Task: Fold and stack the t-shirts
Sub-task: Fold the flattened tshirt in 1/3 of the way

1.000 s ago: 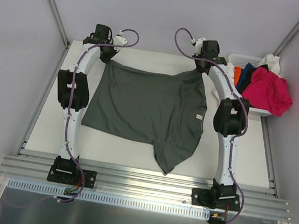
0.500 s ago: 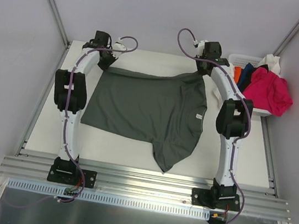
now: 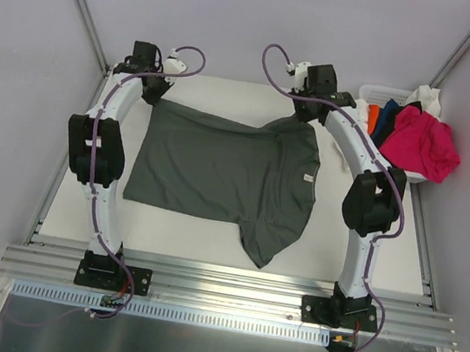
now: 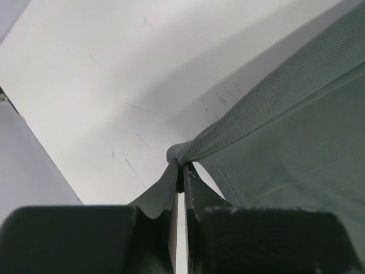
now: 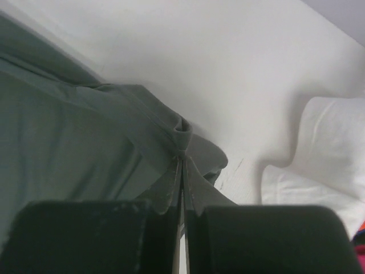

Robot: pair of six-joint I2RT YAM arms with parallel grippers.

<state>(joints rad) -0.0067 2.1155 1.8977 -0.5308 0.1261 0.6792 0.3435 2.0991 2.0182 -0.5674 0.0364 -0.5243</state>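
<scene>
A dark charcoal grey t-shirt point(image 3: 218, 169) lies spread across the white table, one sleeve hanging toward the near edge. My left gripper point(image 3: 153, 93) is shut on its far left corner, and the pinched cloth point(image 4: 191, 149) bunches at the fingertips. My right gripper point(image 3: 307, 114) is shut on the far right corner by the sleeve, where a small fold of cloth point(image 5: 182, 137) sits between the fingers. The far edge of the grey t-shirt sags between both grippers. Magenta-pink point(image 3: 423, 143), navy point(image 3: 389, 117), orange and white t-shirts are heaped in the basket at the right.
A white plastic basket point(image 3: 378, 95) stands at the table's far right corner, with shirts spilling over its side. Bare table point(image 3: 174, 233) shows in front of the grey shirt and along the left point(image 4: 114, 74). Metal rails run along the near edge.
Both grippers have carried the shirt's far corners to the left and slightly up. The far edge has slackened and the whole shirt has shifted left.
</scene>
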